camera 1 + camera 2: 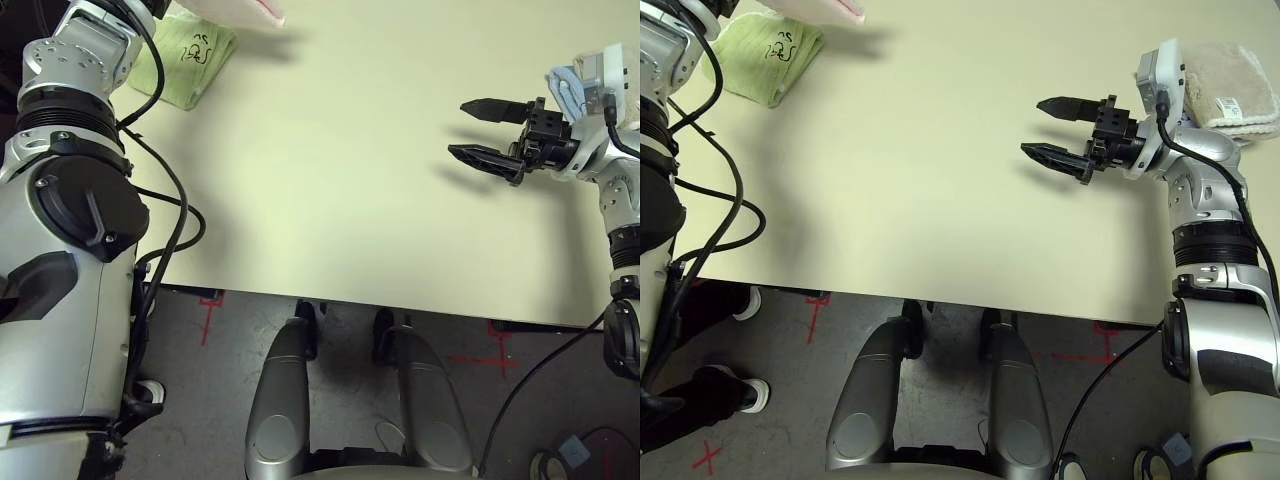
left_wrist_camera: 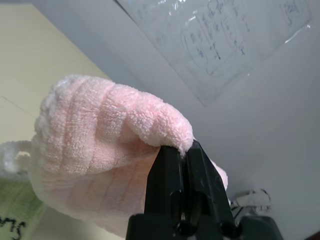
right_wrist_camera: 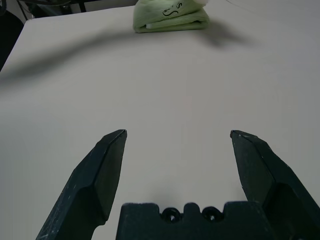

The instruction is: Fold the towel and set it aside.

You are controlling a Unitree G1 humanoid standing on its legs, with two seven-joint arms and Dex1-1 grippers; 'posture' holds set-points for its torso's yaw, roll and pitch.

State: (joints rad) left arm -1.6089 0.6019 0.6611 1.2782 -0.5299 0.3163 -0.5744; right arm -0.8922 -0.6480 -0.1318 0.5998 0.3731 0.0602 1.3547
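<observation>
Bunching fluffy, ribbed, pale pink (white-looped) towel [image 2: 100, 150] between clamped left fingers [image 2: 167, 185]

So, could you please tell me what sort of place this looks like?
Probably a robotics lab or test room. A plain pale cream table stands over a grey floor marked with red tape crosses, a sheet of printed diagrams hangs on the white wall, and folded towels lie about, such as the light green terry one.
</observation>
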